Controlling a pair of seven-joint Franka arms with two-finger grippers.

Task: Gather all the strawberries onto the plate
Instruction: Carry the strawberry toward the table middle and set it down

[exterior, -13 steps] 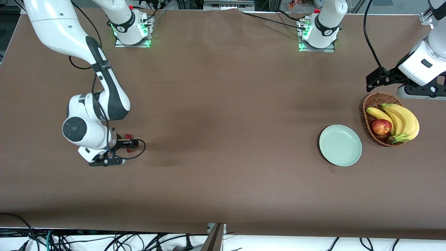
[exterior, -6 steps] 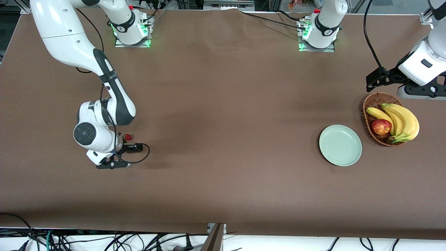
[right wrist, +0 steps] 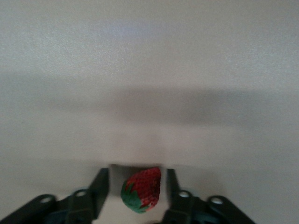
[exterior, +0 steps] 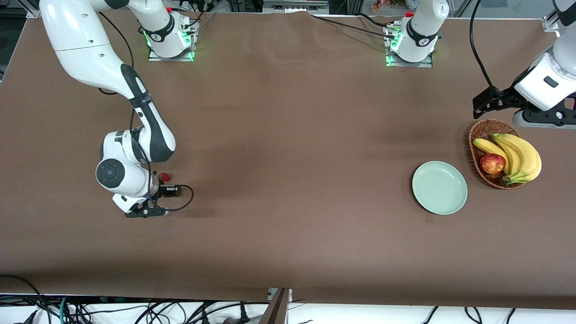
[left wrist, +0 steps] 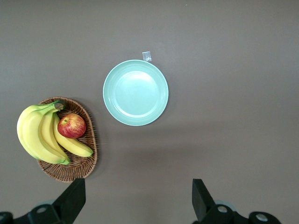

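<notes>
We see the plate [exterior: 439, 187] empty; right end effector [right wrist: 138, 192] well apart from it, straddling one strawberry [right wrist: 142, 190], grip unconfirmed; left end effector [left wrist: 138, 205] above the plate, fingers spread, waiting.

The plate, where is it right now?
The plate sits empty on the table toward the left arm's end, just beside the wicker basket of fruit and slightly nearer the front camera.

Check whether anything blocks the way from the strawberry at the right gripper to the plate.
Nothing visible does. The strawberry sits between the right gripper's fingers; only bare table separates it from the plate. The basket stands beside the plate, off the path.
</notes>
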